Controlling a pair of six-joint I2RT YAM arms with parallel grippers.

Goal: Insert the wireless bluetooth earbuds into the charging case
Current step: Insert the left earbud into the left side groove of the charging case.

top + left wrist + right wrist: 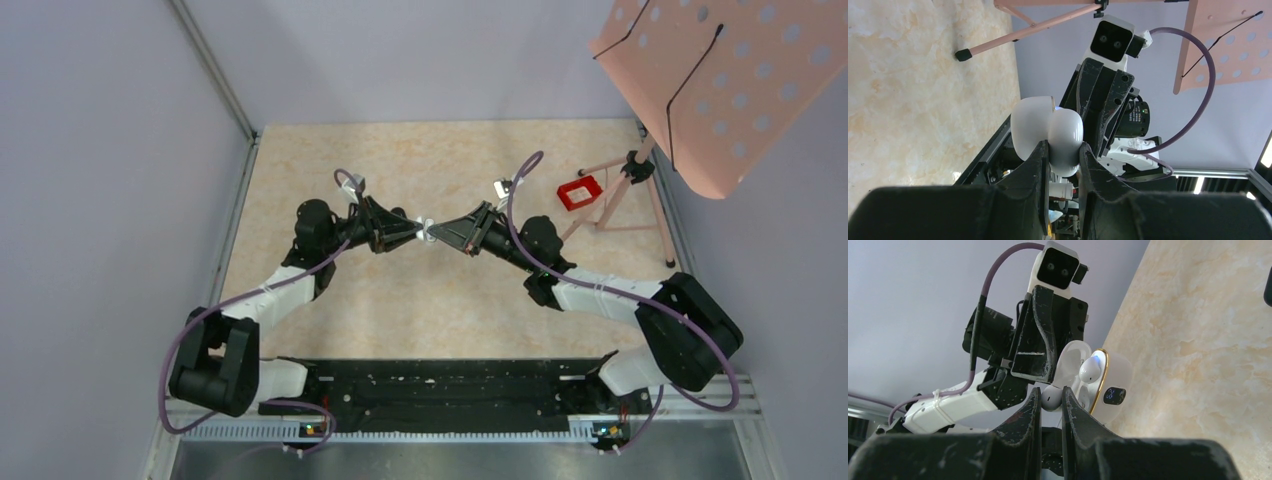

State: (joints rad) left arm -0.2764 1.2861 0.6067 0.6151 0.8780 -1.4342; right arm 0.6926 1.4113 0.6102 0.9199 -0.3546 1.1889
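Both arms meet above the middle of the table. My left gripper is shut on the white charging case and holds it in the air. The case stands open, with a gold rim and a lit display. One white stemmed earbud sits in it, glowing blue. My right gripper is shut on a second white earbud, right at the case's open mouth. No black buds are in view.
A small red object lies on the table at the right, beside the pink legs of a stand that carries a perforated pink board. A black rail runs along the near edge. Grey walls close in both sides.
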